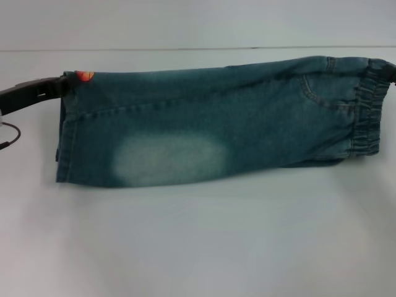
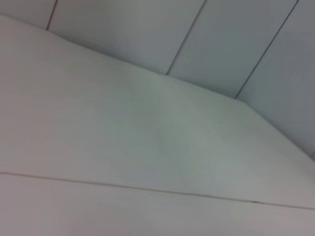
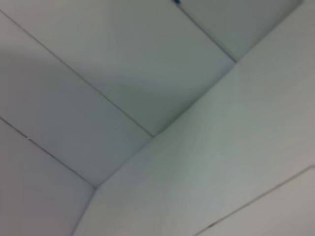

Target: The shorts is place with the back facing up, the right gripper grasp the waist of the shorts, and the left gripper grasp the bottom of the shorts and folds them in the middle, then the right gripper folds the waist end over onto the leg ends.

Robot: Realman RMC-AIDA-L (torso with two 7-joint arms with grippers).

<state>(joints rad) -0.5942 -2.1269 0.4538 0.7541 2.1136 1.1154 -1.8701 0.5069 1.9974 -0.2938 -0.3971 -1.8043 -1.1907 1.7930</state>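
The shorts (image 1: 210, 124), folded lengthwise, are held up by their far edge over the white table (image 1: 198, 241), a long blue-green denim strip with a pale worn patch (image 1: 167, 159). The leg ends (image 1: 65, 133) are at the left and the ruffled waist (image 1: 370, 108) at the right. A bit of orange print (image 1: 84, 77) shows at the far left corner. My left gripper (image 1: 57, 86) reaches in from the left edge and is shut on that far corner of the leg ends. A dark tip of my right gripper (image 1: 390, 70) shows at the far corner of the waist. Neither wrist view shows the shorts.
White tabletop stretches in front of the shorts. A pale panelled wall (image 2: 236, 39) stands behind the table. A thin cable (image 1: 9, 133) hangs by the left arm at the left edge.
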